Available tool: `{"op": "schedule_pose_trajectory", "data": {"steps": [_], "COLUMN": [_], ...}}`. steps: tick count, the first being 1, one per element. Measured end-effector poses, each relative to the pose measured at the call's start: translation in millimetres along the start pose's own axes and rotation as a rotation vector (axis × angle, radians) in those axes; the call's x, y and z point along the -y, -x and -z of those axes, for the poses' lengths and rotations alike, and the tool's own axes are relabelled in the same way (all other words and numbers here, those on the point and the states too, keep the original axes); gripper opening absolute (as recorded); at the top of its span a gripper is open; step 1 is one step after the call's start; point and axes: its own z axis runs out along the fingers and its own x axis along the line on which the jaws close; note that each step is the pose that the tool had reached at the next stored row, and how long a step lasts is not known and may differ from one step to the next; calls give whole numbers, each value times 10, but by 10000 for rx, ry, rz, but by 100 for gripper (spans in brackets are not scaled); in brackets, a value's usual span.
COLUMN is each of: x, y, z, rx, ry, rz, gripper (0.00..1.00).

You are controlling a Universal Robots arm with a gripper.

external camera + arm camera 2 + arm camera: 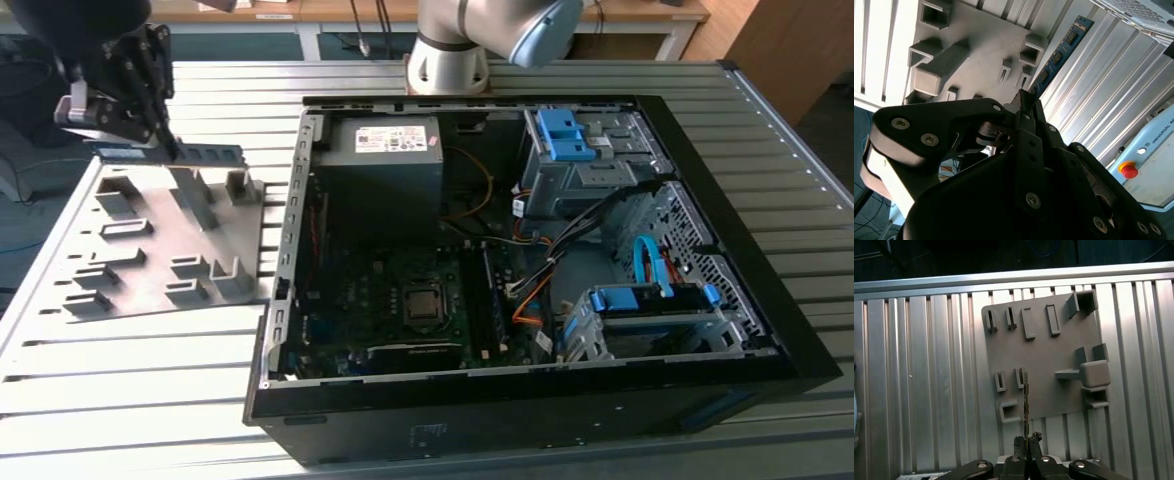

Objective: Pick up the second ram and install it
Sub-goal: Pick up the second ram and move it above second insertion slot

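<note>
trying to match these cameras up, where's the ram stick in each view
Exterior view: the second ram is a thin strip at the far edge of the grey tray, on the exterior view's left, held by the gripper.
Second wrist view: a blue strip running out from the gripper.
First wrist view: edge-on, a thin line from the gripper.
Shared landmark: the grey tray.

Your arm (454,22), silver-grey tube with a pale blue joint cap (545,38) and round grey base (447,68), your gripper (1026,102), matte black angular link plates (939,125), silver screw heads (1033,200) dotted along them.
</note>
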Motion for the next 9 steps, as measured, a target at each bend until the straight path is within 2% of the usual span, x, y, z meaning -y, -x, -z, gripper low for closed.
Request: {"op": "schedule_pose_trajectory", "data": {"steps": [9], "x": [230], "y": [21], "z": [14], "rx": [-2], "ry": [8], "rz": [0], "gripper": [14]}}
